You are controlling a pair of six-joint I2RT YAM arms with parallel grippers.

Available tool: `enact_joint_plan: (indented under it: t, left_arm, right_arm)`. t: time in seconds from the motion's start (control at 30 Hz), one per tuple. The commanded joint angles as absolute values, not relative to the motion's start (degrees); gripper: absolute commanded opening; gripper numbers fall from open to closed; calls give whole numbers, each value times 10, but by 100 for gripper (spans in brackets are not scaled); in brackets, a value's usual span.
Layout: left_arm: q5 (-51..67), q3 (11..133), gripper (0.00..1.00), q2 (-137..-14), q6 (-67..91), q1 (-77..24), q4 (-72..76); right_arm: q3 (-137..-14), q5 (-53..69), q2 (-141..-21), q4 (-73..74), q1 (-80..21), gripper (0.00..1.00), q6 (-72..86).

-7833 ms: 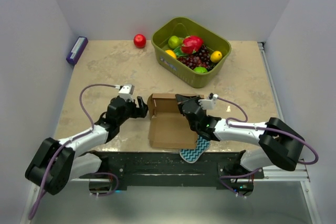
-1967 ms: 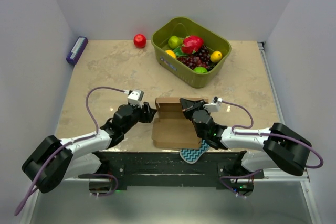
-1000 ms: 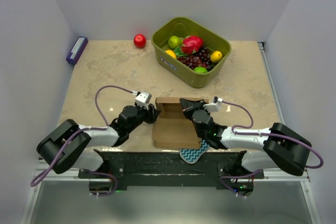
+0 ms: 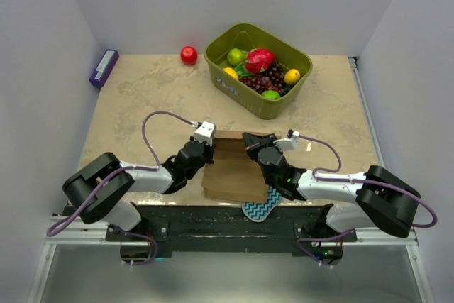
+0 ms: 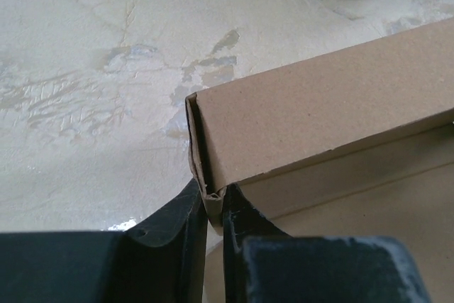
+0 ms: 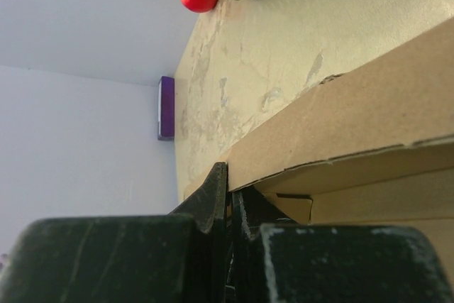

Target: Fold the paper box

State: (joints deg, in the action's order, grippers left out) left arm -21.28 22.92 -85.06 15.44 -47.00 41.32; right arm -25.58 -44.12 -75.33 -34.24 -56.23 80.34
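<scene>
The paper box (image 4: 230,175) is plain brown cardboard and lies at the near middle of the table between both arms. Its back panel leans forward over the base. My left gripper (image 4: 206,152) is at the box's far left corner. In the left wrist view the left gripper (image 5: 214,202) pinches the corner edge of the box (image 5: 319,115). My right gripper (image 4: 250,142) is at the middle of the box's far edge. In the right wrist view the right gripper (image 6: 230,196) is shut on the box's (image 6: 355,129) upright wall edge.
A green basket (image 4: 272,109) of fruit stands behind the box. A red apple (image 4: 189,55) lies to its left, and a purple block (image 4: 103,68) at the far left edge. A teal zigzag sponge (image 4: 258,209) pokes out under the box's near right corner.
My left gripper moved right to the box's left corner and closed on it. The box's back panel has tipped forward. The right gripper kept its grip.
</scene>
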Motion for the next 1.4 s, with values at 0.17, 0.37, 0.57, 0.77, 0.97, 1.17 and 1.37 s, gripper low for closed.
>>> enact_joint_plan:
  t: [0.17, 0.37, 0.57, 0.77, 0.97, 1.17, 1.37]
  left_arm:
    - [-318, 272, 0, -859, 188, -474, 318]
    - [-253, 311, 0, -836, 207, -456, 242]
    - [-161, 349, 0, -805, 231, -400, 162]
    - [-71, 383, 0, -773, 229, -353, 89]
    - [-3, 439, 0, -744, 221, -315, -21]
    - [12, 501, 0, -742, 198, -301, -106]
    - [36, 538, 0, -751, 164, -298, -129]
  right_arm:
    - [-272, -468, -734, -251, -567, 0, 731]
    - [-304, -461, -678, -186, -567, 13, 623]
    - [-365, -430, -559, -51, -563, 66, 474]
    - [-454, -332, -524, 111, -487, 85, 319]
    - [-473, -205, -532, 162, -400, 91, 239]
    - [-464, -167, -495, 171, -399, 89, 220]
    - [-438, -199, -479, 165, -399, 83, 209]
